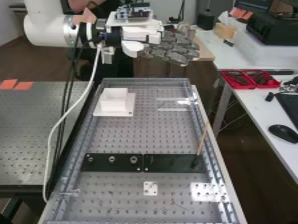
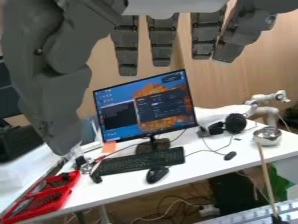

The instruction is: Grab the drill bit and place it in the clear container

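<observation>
The hand [image 1: 171, 48] is above the bench's far end, its fingers straight and apart with nothing between them. In the wrist view, the fingers and thumb of the hand [image 2: 163, 40] hang loosely. See-through outlines of what looks like the clear container [image 1: 174, 104] lie on the perforated bench plate, right of the white block. I cannot make out a drill bit for certain; small round metal parts [image 1: 112, 159] sit in the left black plate [image 1: 100, 165].
A white block [image 1: 114, 98] stands on a white base at the far left. A thin wooden stick [image 1: 202, 137] rises from the right black plate [image 1: 169, 163]. On the side table are red trays [image 1: 247, 80], a mouse [image 1: 284, 132] and, in the wrist view, a monitor [image 2: 148, 107].
</observation>
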Tool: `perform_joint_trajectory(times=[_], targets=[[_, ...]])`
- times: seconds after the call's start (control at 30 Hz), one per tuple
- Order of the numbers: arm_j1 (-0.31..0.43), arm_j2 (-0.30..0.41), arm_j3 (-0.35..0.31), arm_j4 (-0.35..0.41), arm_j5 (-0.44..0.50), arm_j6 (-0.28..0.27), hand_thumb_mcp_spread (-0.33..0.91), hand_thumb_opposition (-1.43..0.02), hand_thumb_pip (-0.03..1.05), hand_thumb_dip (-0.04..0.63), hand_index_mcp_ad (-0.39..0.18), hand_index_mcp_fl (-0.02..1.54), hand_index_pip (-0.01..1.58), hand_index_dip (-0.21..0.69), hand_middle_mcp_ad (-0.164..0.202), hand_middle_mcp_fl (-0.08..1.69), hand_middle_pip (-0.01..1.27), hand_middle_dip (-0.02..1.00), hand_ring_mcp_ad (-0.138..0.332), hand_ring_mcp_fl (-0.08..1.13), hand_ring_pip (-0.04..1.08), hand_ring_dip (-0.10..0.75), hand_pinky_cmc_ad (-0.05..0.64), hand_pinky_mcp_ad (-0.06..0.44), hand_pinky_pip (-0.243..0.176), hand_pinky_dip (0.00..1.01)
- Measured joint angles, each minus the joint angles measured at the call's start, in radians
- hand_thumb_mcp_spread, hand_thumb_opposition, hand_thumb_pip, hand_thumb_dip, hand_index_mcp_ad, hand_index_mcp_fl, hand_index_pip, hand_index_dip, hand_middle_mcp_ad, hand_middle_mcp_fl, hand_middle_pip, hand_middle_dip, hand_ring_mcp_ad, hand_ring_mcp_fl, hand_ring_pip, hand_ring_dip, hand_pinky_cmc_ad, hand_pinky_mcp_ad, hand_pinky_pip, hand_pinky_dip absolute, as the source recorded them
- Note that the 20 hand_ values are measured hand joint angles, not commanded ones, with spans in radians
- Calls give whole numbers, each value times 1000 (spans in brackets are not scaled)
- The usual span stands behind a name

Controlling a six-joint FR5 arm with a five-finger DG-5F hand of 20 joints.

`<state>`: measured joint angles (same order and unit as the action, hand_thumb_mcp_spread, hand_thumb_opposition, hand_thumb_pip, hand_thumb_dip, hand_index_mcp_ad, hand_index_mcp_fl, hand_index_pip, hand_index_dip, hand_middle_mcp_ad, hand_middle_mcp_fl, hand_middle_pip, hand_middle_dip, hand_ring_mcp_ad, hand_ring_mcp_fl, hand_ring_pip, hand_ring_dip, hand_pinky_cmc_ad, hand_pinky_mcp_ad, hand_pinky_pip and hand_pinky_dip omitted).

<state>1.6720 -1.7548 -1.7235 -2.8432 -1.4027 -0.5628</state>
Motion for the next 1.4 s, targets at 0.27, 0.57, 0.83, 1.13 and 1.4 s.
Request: perform_joint_trajectory(times=[0.27, 0.57, 0.83, 1.13, 1.4], targets=[[0, 31, -23, 2, 79, -7, 312, -803, 499, 253, -72, 208, 99, 333, 75, 17, 129, 150, 215, 12, 59, -12, 246, 169, -122, 260], [1, 37, -34, 9, 43, -14, 326, -803, 494, 253, -63, 206, 89, 347, 75, 14, 129, 150, 213, 12, 59, -12, 250, 169, -122, 265], [7, 37, -32, 8, 84, -14, 325, -803, 489, 253, -65, 208, 89, 349, 75, 14, 129, 150, 213, 12, 59, -12, 246, 169, -122, 274], [-5, 38, -31, 10, 23, -16, 321, -803, 485, 253, -63, 211, 89, 349, 73, 14, 129, 150, 213, 12, 59, -12, 250, 169, -122, 276], [-7, 40, -31, 10, 21, -16, 325, -803, 485, 253, -61, 211, 89, 349, 75, 14, 129, 150, 213, 12, 59, -12, 250, 169, -122, 276]])
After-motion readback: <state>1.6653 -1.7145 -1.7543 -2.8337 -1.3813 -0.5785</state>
